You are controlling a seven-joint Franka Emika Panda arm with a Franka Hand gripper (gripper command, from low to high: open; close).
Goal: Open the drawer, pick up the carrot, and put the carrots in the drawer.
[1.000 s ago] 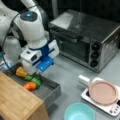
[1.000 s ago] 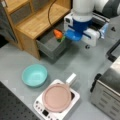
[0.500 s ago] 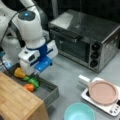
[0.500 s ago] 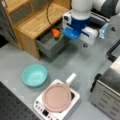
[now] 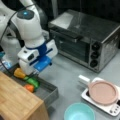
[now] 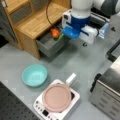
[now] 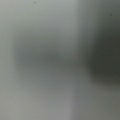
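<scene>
Orange in the tray: the carrot lies inside the drawer, which stands pulled out from under the wooden top, so the opening is already done. In a front view the carrot shows at the drawer's inner end, touching the green vegetable, with the yellow vegetable just beyond. The gripper hangs low at the drawer's outer front panel, beside the vegetables; the carrot sits just toward the front view's bottom from it. The jaws are wide apart. Its long axis is too stubby to read. Well clear sit 1 teal bowl, 1 pink-lidded pan and the toaster oven.
</scene>
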